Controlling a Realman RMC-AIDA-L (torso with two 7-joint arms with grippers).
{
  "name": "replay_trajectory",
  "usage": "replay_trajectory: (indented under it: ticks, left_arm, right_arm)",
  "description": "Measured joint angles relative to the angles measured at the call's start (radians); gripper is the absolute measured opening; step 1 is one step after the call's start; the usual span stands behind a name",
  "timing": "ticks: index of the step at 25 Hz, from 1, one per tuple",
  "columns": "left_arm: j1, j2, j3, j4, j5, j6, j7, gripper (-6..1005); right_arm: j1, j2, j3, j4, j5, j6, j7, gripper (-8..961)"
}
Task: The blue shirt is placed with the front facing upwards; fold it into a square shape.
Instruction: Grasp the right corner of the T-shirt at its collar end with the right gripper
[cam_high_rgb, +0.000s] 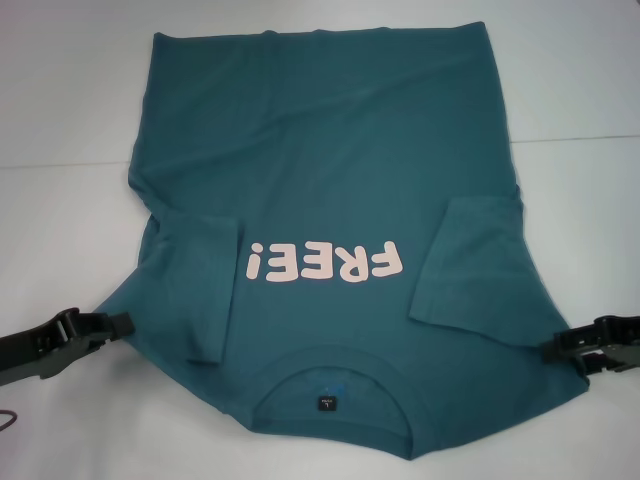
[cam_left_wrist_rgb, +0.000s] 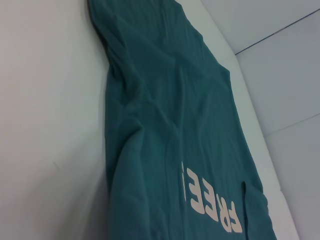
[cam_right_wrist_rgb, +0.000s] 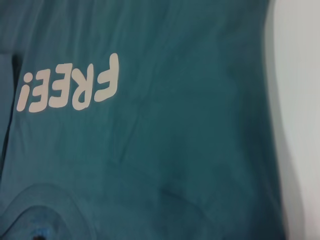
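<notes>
Lying front-up on the white surface (cam_high_rgb: 60, 120), the blue shirt (cam_high_rgb: 330, 170) has its collar (cam_high_rgb: 335, 400) toward the robot and both short sleeves folded inward over the chest, either side of the pink "FREE!" print (cam_high_rgb: 325, 262). Left tool (cam_high_rgb: 118, 323) is raised at the shirt's left shoulder edge, its tips right at the cloth. Right tool (cam_high_rgb: 552, 348) mirrors it at the right shoulder edge. The left tool is pinching fabric; whether the right is open or pinching, I cannot tell.
</notes>
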Motion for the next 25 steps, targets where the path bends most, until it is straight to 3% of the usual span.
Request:
replay_trajectory:
  ticks: [13, 18, 25]
  left_arm:
    - [0.001, 0.000, 0.000, 0.000, 0.000, -0.002, 0.000, 15]
    - [0.001, 0.000, 0.000, 0.000, 0.000, -0.002, 0.000, 15]
    - [0.000, 0.000, 0.000, 0.000, 0.000, 0.000, 0.000, 15]
  right_arm:
    - [0.043, 0.027, 0.011, 0.015, 0.030, -0.007, -0.010, 816]
    - [0.037, 0.020, 0.010, 0.013, 0.080, -0.007, -0.019, 816]
    - [0.033, 0.000, 0.001, 0.006, 0.024, -0.031, 0.004, 817]
